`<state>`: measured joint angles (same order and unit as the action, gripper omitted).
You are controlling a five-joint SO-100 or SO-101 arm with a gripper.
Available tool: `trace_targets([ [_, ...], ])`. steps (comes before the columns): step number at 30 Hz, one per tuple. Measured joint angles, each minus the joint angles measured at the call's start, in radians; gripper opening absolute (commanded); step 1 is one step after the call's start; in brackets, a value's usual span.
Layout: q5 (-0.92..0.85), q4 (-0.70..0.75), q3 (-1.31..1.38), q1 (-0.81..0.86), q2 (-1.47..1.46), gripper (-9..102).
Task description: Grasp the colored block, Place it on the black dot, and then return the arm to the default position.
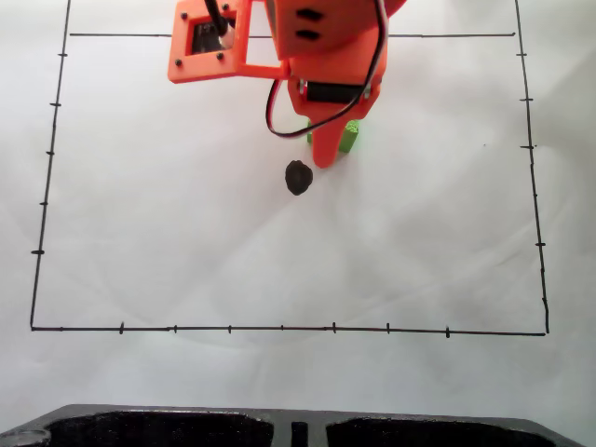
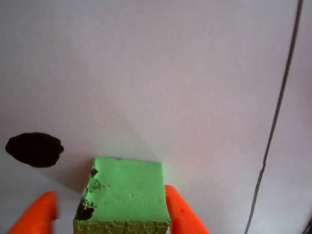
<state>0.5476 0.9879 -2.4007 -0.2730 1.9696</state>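
The green colored block (image 2: 127, 192) stands between my orange fingers in the wrist view. The right finger (image 2: 181, 214) touches its side, and the left finger (image 2: 38, 214) stays a small gap away. My gripper (image 2: 109, 197) is open around the block. The block's shadow lies tight against it, so it seems to rest on the paper. The black dot (image 2: 34, 149) lies up and to the left of the block, a short gap away. In the fixed view the orange arm (image 1: 321, 56) reaches down from the top. Its gripper (image 1: 333, 149) half covers the block (image 1: 349, 138), with the black dot (image 1: 297, 177) just below-left of the pointed finger.
White paper carries a thin black border with tick marks (image 1: 279, 328); one border line (image 2: 280, 112) runs down the right of the wrist view. A flat orange side bracket (image 1: 207, 42) sticks out left of the arm. A dark object (image 1: 298, 428) lies along the bottom edge.
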Motion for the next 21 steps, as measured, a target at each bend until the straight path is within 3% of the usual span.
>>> trace_targets([
  [14,-0.063,-0.037,-0.008,-0.014,0.006,10],
  [21,-0.178,0.072,-0.005,-0.003,0.066,7],
])
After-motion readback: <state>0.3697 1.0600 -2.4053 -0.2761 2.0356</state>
